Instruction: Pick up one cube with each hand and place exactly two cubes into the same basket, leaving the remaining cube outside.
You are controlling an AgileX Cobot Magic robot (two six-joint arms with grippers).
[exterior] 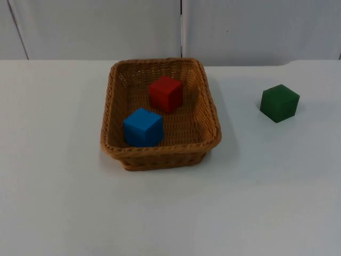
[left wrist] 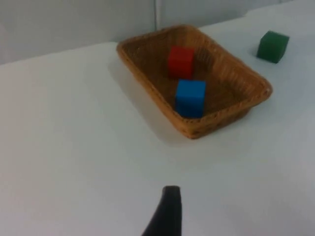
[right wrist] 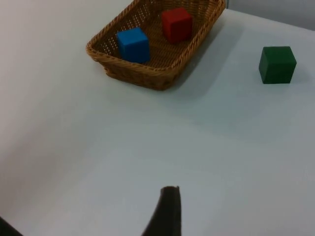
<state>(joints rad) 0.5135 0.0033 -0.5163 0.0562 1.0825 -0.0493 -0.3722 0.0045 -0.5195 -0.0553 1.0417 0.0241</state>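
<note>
A woven brown basket [exterior: 208,101] stands mid-table and holds a red cube [exterior: 165,94] toward its back and a blue cube [exterior: 143,127] at its front left corner. On the bare table to the basket's right sits a green cube [exterior: 279,103], apart from it. From the left wrist I see the basket [left wrist: 147,81], the red cube [left wrist: 180,61], the blue cube [left wrist: 190,98] and the green cube [left wrist: 272,46]. My left gripper [left wrist: 170,209] waits well back from the basket. My right gripper [right wrist: 169,209] also waits far from the basket [right wrist: 147,76] and the green cube [right wrist: 277,64].
The white table [exterior: 170,213] ends at a grey partition wall [exterior: 106,26] behind the basket. Wide bare table lies in front of the basket and on both sides of it.
</note>
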